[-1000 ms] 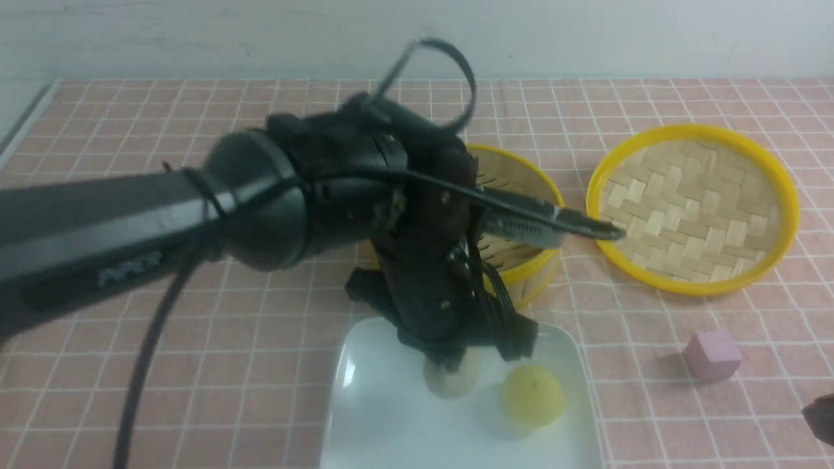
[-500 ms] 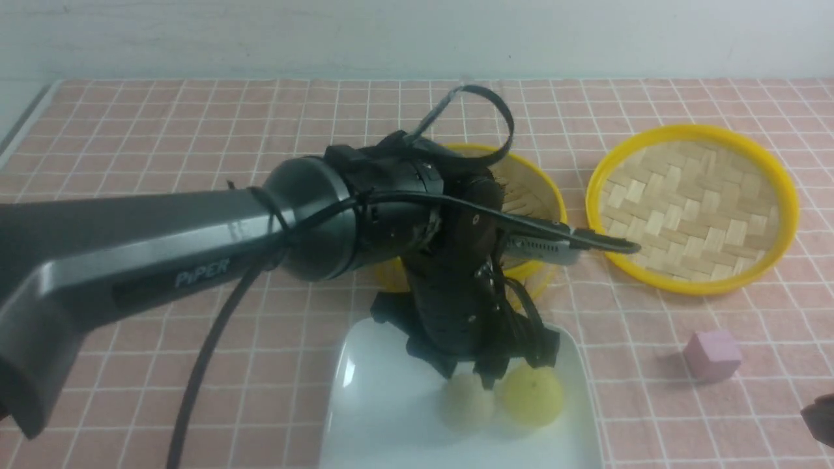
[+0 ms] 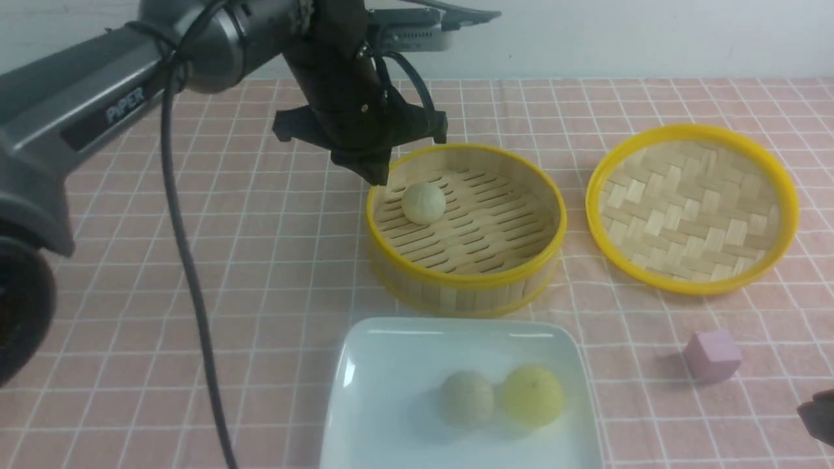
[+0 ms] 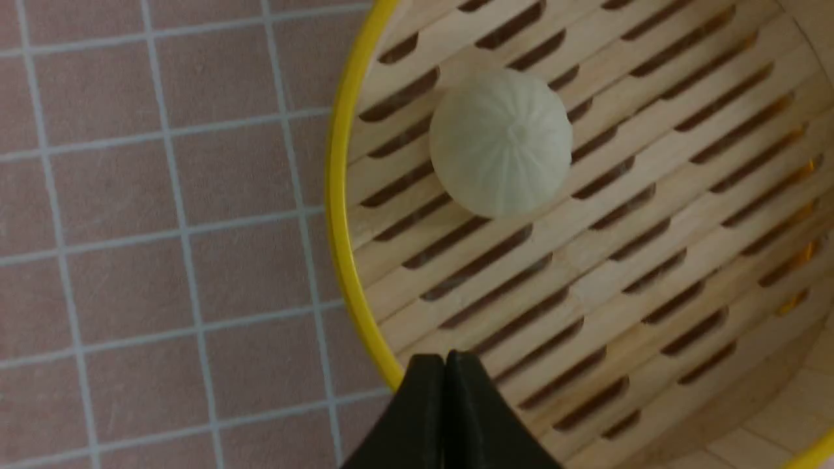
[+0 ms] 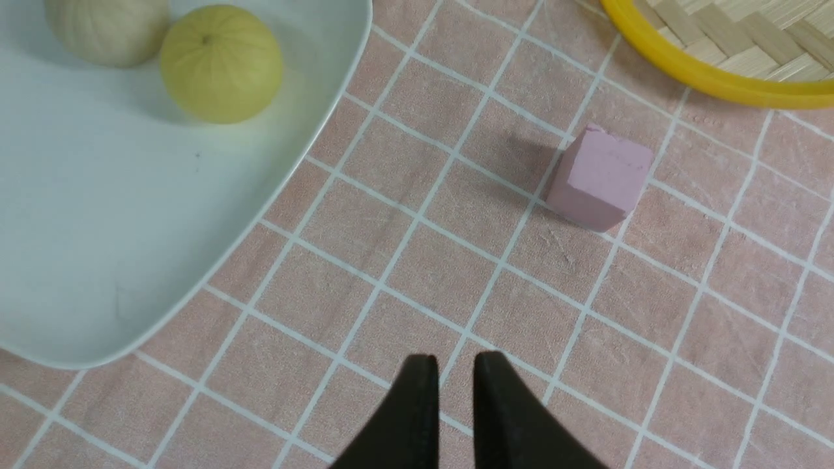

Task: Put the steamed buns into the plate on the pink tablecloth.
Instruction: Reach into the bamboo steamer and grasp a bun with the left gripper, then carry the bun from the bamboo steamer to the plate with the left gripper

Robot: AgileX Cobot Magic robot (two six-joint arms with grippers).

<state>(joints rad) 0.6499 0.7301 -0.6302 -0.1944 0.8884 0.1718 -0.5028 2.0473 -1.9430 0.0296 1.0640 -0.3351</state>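
Two steamed buns, one beige (image 3: 467, 398) and one yellow-green (image 3: 533, 395), lie side by side in the white square plate (image 3: 391, 365) on the pink tablecloth (image 3: 260, 260). Another pale bun (image 3: 423, 202) rests in the bamboo steamer (image 3: 466, 290). My left gripper (image 3: 376, 174) hangs shut and empty over the steamer's left rim, above and beside that bun (image 4: 500, 142); its tips (image 4: 446, 357) are pressed together. Well above the cloth, right of the plate (image 5: 98, 228), my right gripper (image 5: 455, 358) has a narrow gap between its jaws and nothing in it.
The steamer's woven lid (image 3: 690, 208) lies upside down at the right. A small pink cube (image 3: 711, 355) sits on the cloth between lid and right gripper, also in the right wrist view (image 5: 599, 177). The left arm's cable hangs down at the left.
The left gripper let go of the beige bun in the plate beside the yellow-green one, rose, moved back over the steamer's left rim and shut. The right arm stayed put.
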